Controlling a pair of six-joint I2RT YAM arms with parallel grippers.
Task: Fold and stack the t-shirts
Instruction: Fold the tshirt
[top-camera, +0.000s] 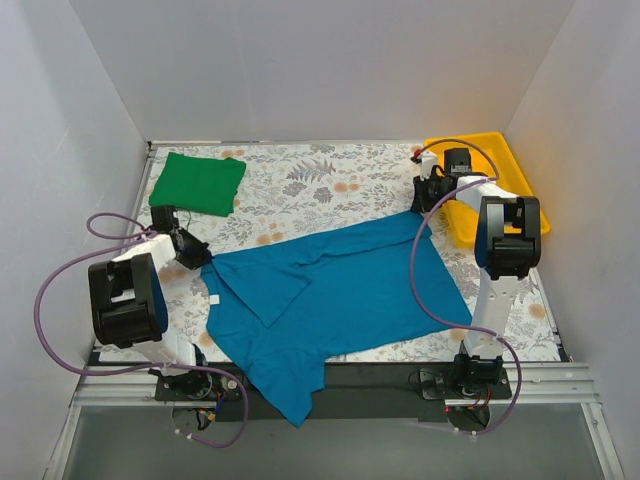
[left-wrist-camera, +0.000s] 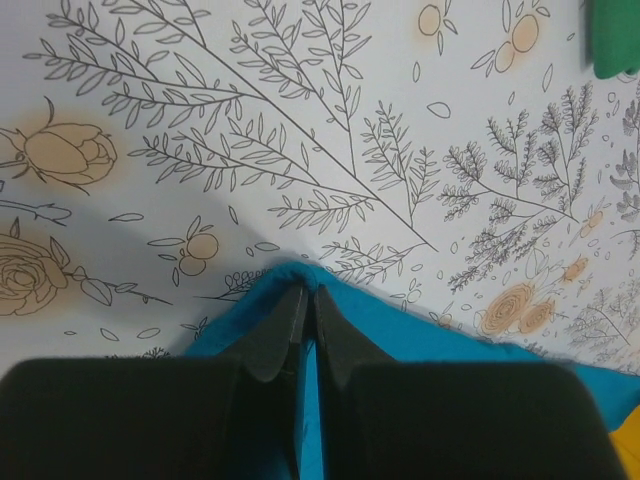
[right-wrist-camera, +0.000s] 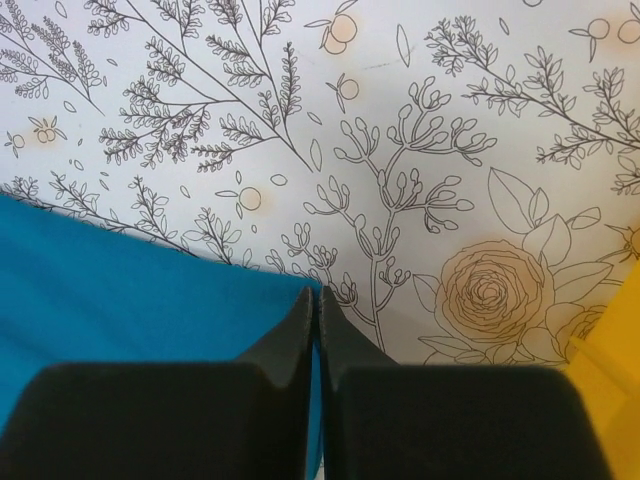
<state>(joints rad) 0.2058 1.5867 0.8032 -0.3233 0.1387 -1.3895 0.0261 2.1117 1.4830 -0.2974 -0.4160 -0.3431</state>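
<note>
The teal-blue t-shirt (top-camera: 335, 290) lies spread across the middle of the floral table, one sleeve hanging over the near edge. My left gripper (top-camera: 196, 255) is shut on the shirt's left corner, with blue cloth (left-wrist-camera: 420, 335) pinched between its fingertips (left-wrist-camera: 290, 310). My right gripper (top-camera: 425, 200) is shut on the shirt's far right corner, with blue cloth (right-wrist-camera: 120, 290) pinched at its fingertips (right-wrist-camera: 300, 310). The bright green t-shirt (top-camera: 198, 182) lies folded at the far left, and its edge shows in the left wrist view (left-wrist-camera: 615, 40).
A yellow plastic tray (top-camera: 500, 150) stands at the far right, beside my right arm; its corner shows in the right wrist view (right-wrist-camera: 610, 370). White walls close in the table on three sides. The floral cloth (top-camera: 320, 180) covers the table.
</note>
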